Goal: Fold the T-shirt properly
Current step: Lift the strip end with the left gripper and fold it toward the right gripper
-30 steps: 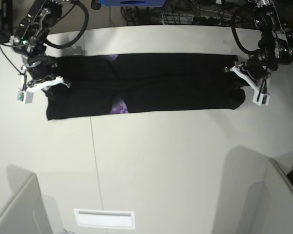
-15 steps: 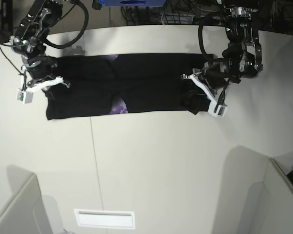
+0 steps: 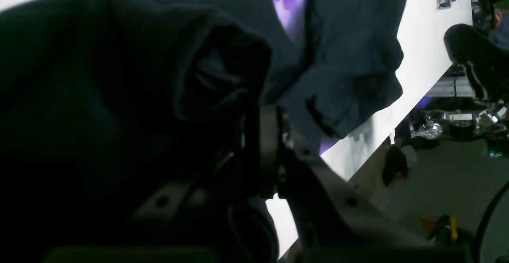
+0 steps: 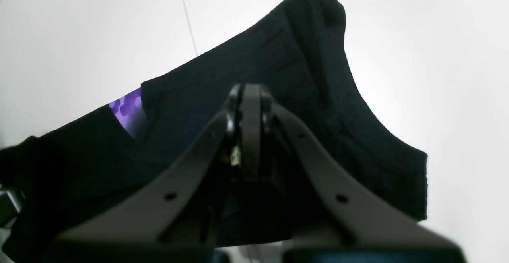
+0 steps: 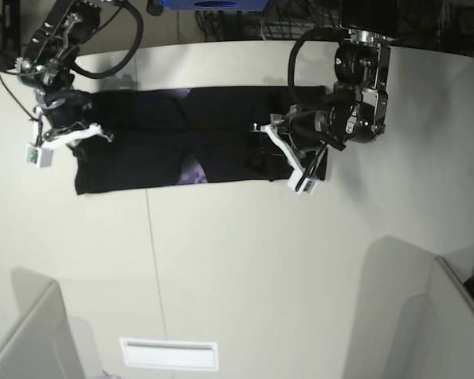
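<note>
One end of the T-shirt is pinched in the left claw, probably for folding inward; right claw's closed over the opposite end.

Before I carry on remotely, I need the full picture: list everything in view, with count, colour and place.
Shirt: one, black with purple print showing, folded in a long strip across the table
Table: one, white, under the shirt
Label: one, white, near edge of the table
Blue item: one, blue, top edge of the base view, cut off
Left arm: one, black, right side of the base view
Left pincer: one, black and white, shut on the shirt's folded end
Right arm: one, black, left side of the base view
Right pincer: one, black, shut, at the shirt's other end
</note>
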Controlling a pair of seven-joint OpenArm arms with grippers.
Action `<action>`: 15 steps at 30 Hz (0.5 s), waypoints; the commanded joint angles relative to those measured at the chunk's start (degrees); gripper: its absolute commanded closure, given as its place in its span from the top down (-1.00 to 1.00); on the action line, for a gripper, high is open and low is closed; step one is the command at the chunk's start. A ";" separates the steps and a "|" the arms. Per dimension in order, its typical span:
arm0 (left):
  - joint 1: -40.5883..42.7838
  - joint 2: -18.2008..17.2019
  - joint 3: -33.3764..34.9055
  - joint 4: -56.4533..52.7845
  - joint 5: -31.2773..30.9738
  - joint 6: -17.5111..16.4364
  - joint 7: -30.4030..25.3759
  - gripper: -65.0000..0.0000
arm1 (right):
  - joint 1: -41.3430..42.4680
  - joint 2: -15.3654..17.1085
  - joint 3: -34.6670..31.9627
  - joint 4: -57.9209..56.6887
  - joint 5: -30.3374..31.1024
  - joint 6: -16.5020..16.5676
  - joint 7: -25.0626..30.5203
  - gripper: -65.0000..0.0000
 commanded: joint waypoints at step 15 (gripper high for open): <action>-3.30 1.97 0.60 -3.59 -1.10 -0.16 -0.65 -1.00 | 0.64 0.31 0.21 1.07 0.69 0.44 1.29 -1.00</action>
